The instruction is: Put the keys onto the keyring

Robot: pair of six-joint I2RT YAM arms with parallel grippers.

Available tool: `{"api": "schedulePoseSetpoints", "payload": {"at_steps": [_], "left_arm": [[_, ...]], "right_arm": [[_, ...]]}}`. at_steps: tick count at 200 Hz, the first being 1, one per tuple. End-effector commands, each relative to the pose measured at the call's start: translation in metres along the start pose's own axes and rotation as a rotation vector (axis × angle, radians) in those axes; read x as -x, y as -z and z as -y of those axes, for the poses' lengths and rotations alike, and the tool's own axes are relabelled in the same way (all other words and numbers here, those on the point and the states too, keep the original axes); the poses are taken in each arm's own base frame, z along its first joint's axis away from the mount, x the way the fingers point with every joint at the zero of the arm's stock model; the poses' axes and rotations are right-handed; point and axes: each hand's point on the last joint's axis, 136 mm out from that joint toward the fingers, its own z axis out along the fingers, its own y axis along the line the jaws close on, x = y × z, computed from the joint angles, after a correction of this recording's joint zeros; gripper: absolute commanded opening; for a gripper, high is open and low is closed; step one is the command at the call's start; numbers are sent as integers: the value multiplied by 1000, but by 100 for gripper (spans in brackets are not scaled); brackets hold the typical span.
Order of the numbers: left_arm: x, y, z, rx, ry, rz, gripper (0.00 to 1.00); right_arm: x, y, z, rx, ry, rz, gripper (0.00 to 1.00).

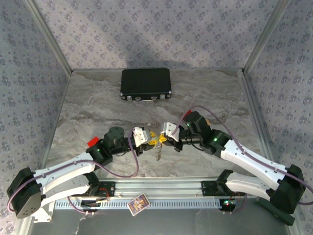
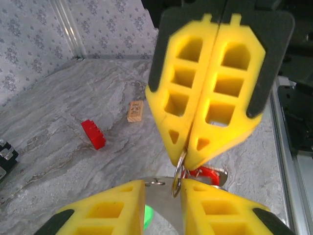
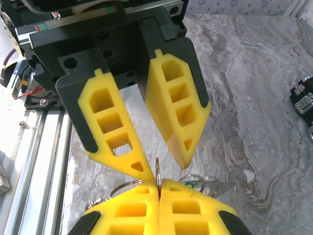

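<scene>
— Keyring (image 3: 158, 172) whereabouts?
— Off the surface (image 1: 88, 112), above the middle of its near half, clamped edge-on in the fully closed right pincer (image 3: 159, 185), with keys (image 2: 208, 172) bunched just below.
— Left pincer (image 3: 164, 161)?
— Parted a little, tips either side of the ring's free arc, gripping nothing.
— Best way through this step?
— Hold the right clamp firm; close the left gently, pry the coil apart, avoid twisting.

Black rectangular case (image 1: 145, 84) sits at the back centre of the grey marbled tabletop (image 1: 88, 107). Well in front of the case the left hand (image 1: 150, 140) and right hand (image 1: 163, 140) meet tip to tip. Thin silvery metal keyring (image 3: 158, 171) stands between them, pinched in the right hand, with the small plastic-headed keys (image 2: 204, 173) under it. Red toy brick (image 1: 92, 142) lies front-left of the case, and the small wooden block (image 2: 135, 110) is front-right of the case.
</scene>
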Motion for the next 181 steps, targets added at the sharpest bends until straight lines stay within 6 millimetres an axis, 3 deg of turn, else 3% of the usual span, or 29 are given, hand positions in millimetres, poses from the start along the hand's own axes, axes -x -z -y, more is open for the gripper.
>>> {"api": "schedulePoseSetpoints", "payload": {"at_steps": [1,45,88,128,154,181], "left_arm": [[22,3,-3,12,-38,23,25],[35,1,3,-38,-45,42,24],[34,-1,5,-55,-47,34,20],[30,-3,8,-69,-51,29,0],[26,-2,9,-71,-48,40,0],[22,-5,8,-55,-21,88,0]], "right_arm": [[1,7,-4,22,78,-77,0],[7,9,-2,24,124,-115,0],[15,5,-2,41,142,-115,0],[16,4,-1,37,116,-85,0],[5,9,7,1,27,-35,29],[-8,12,19,-31,-106,66,33]]}}
